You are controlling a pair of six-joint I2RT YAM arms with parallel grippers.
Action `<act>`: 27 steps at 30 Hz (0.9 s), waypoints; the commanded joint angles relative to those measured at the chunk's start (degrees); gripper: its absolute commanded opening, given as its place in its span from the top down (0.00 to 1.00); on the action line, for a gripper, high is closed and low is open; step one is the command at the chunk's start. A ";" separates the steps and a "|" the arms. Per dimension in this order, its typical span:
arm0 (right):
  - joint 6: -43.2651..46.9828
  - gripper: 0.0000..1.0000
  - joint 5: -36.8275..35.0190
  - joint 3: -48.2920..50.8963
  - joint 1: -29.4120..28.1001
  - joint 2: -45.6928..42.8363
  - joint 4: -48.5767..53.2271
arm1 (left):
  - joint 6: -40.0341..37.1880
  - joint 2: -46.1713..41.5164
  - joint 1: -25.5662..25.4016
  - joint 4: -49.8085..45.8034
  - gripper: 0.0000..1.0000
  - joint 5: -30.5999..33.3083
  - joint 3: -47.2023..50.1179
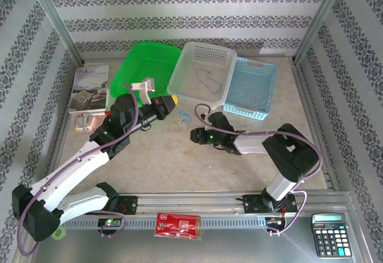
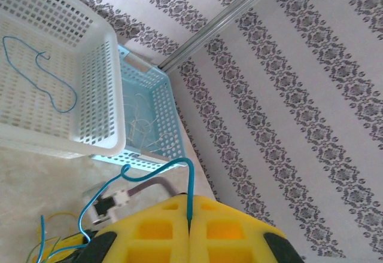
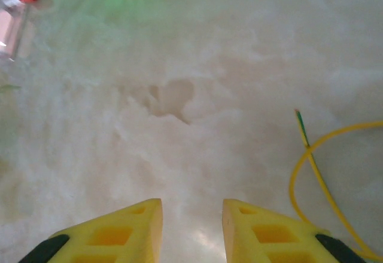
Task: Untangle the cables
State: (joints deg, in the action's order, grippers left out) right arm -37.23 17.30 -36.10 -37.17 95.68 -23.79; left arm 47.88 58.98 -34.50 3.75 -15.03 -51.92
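The left gripper (image 2: 189, 212) is clamped on a blue cable (image 2: 152, 168) that trails down to the tangle (image 1: 184, 118) mid-table (image 1: 179, 167). The right gripper (image 3: 191, 215) hovers low, jaws apart and empty, with a yellow cable (image 3: 311, 167) just beside it. A second blue cable (image 1: 207, 81) lies in the white basket (image 1: 179, 69), and pale cables (image 1: 251, 95) lie in the blue basket (image 1: 272, 67).

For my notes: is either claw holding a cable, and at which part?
The left claw pinches the blue cable between shut fingertips, seemingly near one end. The right claw is open and holds nothing.
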 commanded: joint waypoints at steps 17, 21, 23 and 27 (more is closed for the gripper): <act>5.02 0.47 5.20 4.46 1.64 -11.72 -2.82 | 1.91 -0.27 0.14 4.47 1.00 -1.57 -1.60; 3.39 0.48 1.98 7.34 4.78 -13.17 -1.64 | 1.93 -0.34 0.16 4.43 1.00 -1.76 -2.38; 2.43 0.48 0.58 8.67 6.56 -13.79 -0.99 | 2.05 -0.21 0.17 4.51 1.00 -2.01 -2.79; 2.16 0.48 0.01 10.79 8.72 -16.12 -0.56 | 2.12 0.08 0.18 4.51 1.00 -2.55 -3.79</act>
State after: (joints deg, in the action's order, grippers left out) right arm -34.72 18.92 -26.55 -29.10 81.89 -24.82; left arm 49.17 59.02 -34.48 5.52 -16.34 -53.21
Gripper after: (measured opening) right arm 0.523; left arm 0.056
